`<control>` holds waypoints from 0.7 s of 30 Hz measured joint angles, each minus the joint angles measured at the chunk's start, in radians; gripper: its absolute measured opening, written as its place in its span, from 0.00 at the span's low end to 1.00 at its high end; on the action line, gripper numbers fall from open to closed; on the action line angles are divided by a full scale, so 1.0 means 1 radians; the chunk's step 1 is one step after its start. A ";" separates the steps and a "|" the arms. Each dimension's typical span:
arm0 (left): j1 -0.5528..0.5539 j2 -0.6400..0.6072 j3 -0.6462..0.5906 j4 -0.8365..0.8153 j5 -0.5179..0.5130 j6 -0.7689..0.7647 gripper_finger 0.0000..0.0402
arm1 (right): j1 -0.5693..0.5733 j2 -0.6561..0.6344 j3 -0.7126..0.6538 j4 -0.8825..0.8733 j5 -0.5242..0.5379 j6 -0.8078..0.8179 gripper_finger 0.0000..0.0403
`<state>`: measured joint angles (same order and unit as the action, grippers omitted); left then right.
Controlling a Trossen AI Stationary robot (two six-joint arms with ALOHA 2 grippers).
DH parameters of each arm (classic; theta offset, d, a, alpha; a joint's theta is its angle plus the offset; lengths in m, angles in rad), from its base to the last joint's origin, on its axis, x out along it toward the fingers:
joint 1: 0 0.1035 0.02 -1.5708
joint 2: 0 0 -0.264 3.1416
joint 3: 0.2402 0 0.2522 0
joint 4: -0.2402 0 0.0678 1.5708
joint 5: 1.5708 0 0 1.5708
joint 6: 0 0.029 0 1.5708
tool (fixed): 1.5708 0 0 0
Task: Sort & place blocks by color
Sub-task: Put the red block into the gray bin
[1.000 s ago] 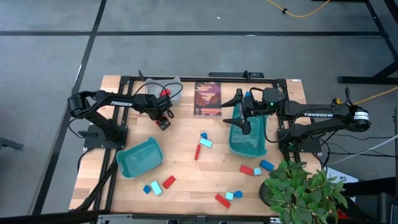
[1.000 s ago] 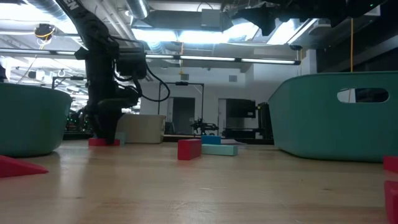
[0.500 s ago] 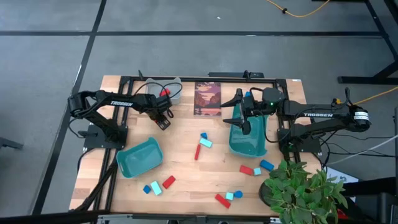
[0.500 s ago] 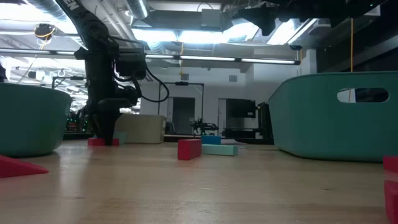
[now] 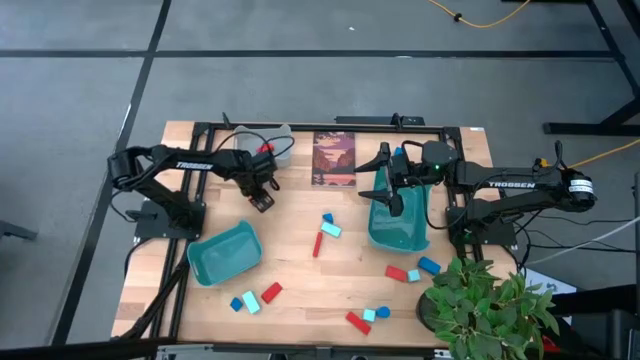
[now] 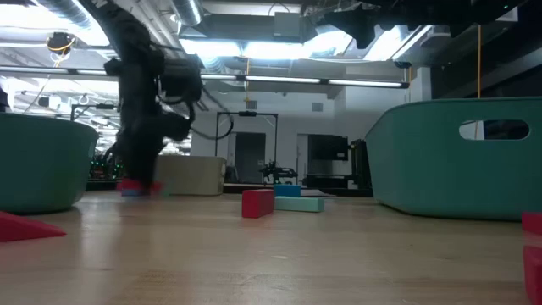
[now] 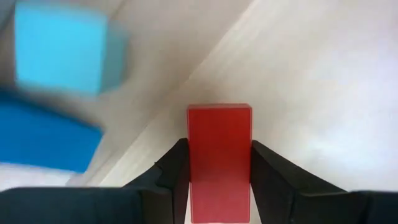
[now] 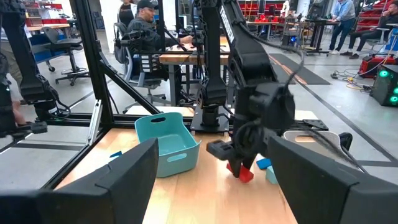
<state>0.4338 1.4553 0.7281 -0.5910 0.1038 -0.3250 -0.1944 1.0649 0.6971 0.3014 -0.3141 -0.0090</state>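
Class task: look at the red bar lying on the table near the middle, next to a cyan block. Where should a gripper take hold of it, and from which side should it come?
Probably from above, fingers across the short width at mid-length of the red bar. It lies flat, long and narrow, so its long sides give parallel faces. The cyan block sits close to its far end, so stay clear of that end. The left gripper holds another red block the same way, across its width.

Small plastic blocks in red, dark blue and light cyan lie scattered on the table. One red rectangular bar [image 7: 219,158] is pinched between the left gripper's fingers [image 7: 171,171] at about ten o'clock. A red bar [image 5: 318,244] and cyan rectangular block lie near centre; more cluster toward five [image 5: 398,272] and seven o'clock [image 5: 270,292].
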 joint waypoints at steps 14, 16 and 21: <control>-0.123 -0.325 0.054 0.287 0.014 0.118 0.31 | 0.000 0.000 0.000 0.000 0.000 0.000 0.76; -0.153 -0.368 0.038 0.438 -0.001 0.152 0.31 | 0.000 0.000 0.000 0.001 0.000 0.005 0.76; -0.214 -0.411 -0.005 0.749 -0.007 0.286 0.31 | 0.000 0.000 0.000 0.001 0.000 0.023 0.76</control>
<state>0.2194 1.0445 0.7235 0.1576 0.0967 -0.0391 -0.1940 1.0649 0.6971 0.3028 -0.3141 0.0143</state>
